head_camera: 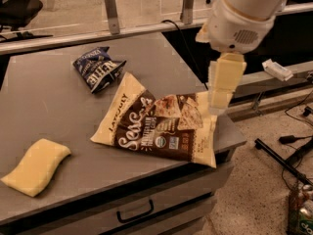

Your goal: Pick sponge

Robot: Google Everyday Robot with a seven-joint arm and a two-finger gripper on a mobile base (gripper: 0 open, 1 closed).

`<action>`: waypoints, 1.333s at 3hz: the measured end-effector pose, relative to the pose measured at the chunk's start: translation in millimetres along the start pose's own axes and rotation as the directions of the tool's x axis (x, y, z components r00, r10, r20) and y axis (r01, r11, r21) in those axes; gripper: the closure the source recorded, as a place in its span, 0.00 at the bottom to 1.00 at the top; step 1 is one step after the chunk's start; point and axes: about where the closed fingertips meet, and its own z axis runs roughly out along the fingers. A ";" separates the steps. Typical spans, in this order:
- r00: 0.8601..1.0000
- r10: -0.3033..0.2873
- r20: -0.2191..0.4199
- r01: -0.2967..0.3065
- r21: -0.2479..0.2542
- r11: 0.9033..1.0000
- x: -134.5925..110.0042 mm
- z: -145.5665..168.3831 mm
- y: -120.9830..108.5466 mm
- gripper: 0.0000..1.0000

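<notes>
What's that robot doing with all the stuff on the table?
The robot is supposed to pick up the sponge, but it isn't there yet. Its gripper hangs over the right end of the table, just above the right edge of the big chip bag. The sponge lies flat by the front left corner, far from the gripper. A small blue snack bag sits farther back.

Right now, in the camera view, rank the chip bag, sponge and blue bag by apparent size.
1. chip bag
2. sponge, slightly
3. blue bag; it's farther away, so that gap is unsure.
The gripper hangs by the chip bag's right edge.
</notes>
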 end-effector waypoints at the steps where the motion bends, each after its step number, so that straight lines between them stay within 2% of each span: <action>1: 0.988 -0.153 0.027 0.154 -0.043 0.987 -63.6 27.7 -11.9 0.00; 2: 0.952 -0.296 0.076 0.301 -0.077 0.950 -127.5 50.9 -9.4 0.00; 3: 0.894 -0.433 0.114 0.443 -0.100 0.891 -187.4 70.2 5.1 0.00; 4: 0.830 -0.537 0.152 0.555 -0.129 0.822 -235.4 94.4 24.1 0.00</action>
